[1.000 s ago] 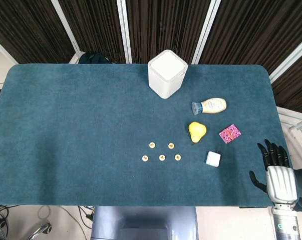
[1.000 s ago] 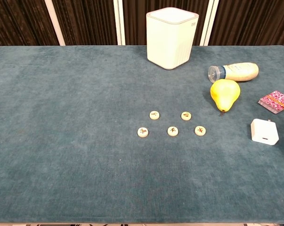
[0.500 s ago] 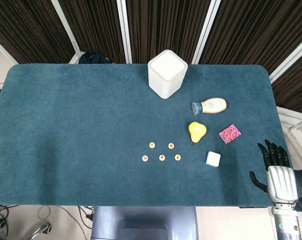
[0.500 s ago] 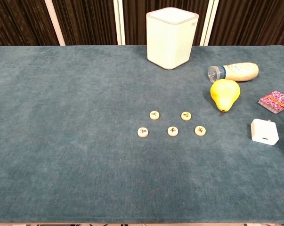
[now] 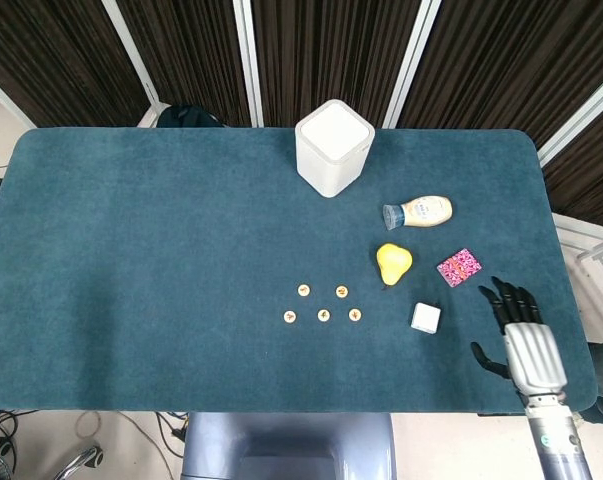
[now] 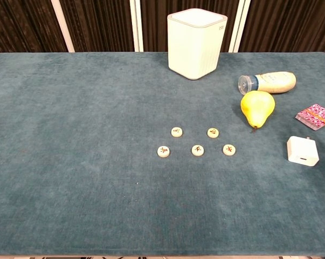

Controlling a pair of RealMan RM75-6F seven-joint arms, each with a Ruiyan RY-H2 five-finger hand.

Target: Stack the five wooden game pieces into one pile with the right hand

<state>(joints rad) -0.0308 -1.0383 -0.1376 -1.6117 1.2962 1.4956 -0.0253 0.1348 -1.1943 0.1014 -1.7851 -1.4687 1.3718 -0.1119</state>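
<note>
Several small round wooden game pieces lie flat and apart on the blue table, two in a back row (image 5: 303, 290) (image 5: 342, 291) and three in a front row (image 5: 290, 317) (image 5: 324, 316) (image 5: 354, 315). The chest view shows the same pieces (image 6: 177, 131) (image 6: 213, 132) (image 6: 163, 151) (image 6: 198, 150) (image 6: 229, 149). My right hand (image 5: 514, 331) hovers over the table's right front corner with fingers spread and nothing in it, well to the right of the pieces. The chest view does not show it. My left hand is out of both views.
A white square container (image 5: 332, 146) stands at the back centre. Right of the pieces lie a capped bottle on its side (image 5: 419, 211), a yellow pear (image 5: 393, 263), a pink patterned card box (image 5: 459, 267) and a white charger cube (image 5: 426, 318). The cube sits between hand and pieces.
My right hand has moved left and slightly forward over the table, from the right edge toward the charger cube. The pieces have not moved.
</note>
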